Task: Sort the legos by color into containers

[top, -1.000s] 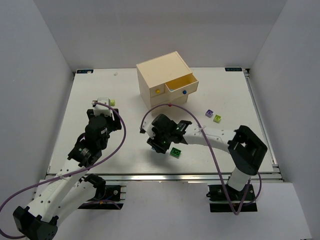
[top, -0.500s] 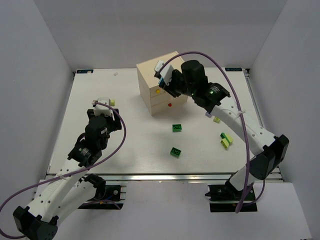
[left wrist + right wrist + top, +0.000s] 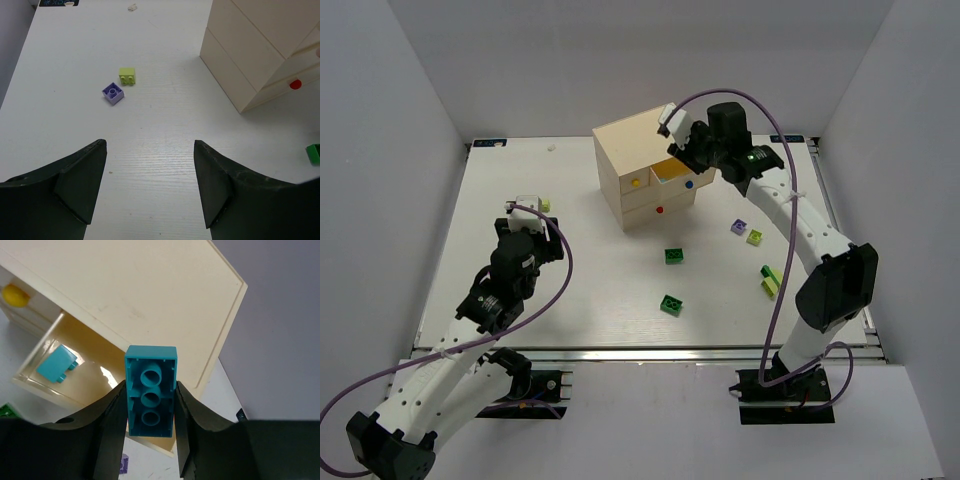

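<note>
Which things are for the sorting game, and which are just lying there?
For the job: held teal brick, right gripper, stored teal brick, open drawer, chest, green bricks, purple bricks, yellow-green bricks.
Lying about: white scrap, corner sticker.

1. Top cam: fixed, high, behind arm bases; looks down & fwd over whole table [image 3: 600,300]; chest [image 3: 625,150] far-centre, small.
2. L wrist cam: low, front-left of chest, well apart; faces it along tabletop; catches its left side + red knob [image 3: 295,84].
3. R wrist cam: v. close above chest, looking down on its top & open drawer [image 3: 85,347]; teal brick [image 3: 150,390] blocks mid-frame.
4. Shared: all 3 show chest.
</note>
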`<control>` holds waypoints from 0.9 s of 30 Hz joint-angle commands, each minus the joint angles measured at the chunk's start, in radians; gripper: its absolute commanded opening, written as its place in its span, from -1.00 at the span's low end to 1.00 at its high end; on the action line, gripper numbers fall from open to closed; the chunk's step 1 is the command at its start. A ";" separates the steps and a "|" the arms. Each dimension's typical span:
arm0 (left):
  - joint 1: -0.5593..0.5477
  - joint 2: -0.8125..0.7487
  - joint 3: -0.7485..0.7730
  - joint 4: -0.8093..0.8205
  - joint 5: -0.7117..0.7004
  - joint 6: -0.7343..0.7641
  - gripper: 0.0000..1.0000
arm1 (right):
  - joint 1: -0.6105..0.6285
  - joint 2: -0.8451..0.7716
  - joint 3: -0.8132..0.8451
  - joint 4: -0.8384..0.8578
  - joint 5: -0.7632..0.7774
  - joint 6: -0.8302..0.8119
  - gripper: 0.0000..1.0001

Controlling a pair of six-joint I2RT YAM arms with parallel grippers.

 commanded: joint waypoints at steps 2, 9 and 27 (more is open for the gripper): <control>0.002 -0.003 -0.006 0.008 0.017 0.008 0.60 | -0.027 0.011 0.040 0.049 -0.093 -0.001 -1.00; 0.002 -0.002 -0.006 0.008 0.022 0.008 0.61 | -0.046 0.008 0.017 0.039 -0.162 0.043 -0.59; 0.002 -0.006 -0.004 0.006 0.032 0.008 0.60 | -0.069 -0.015 0.045 0.065 -0.170 0.164 0.42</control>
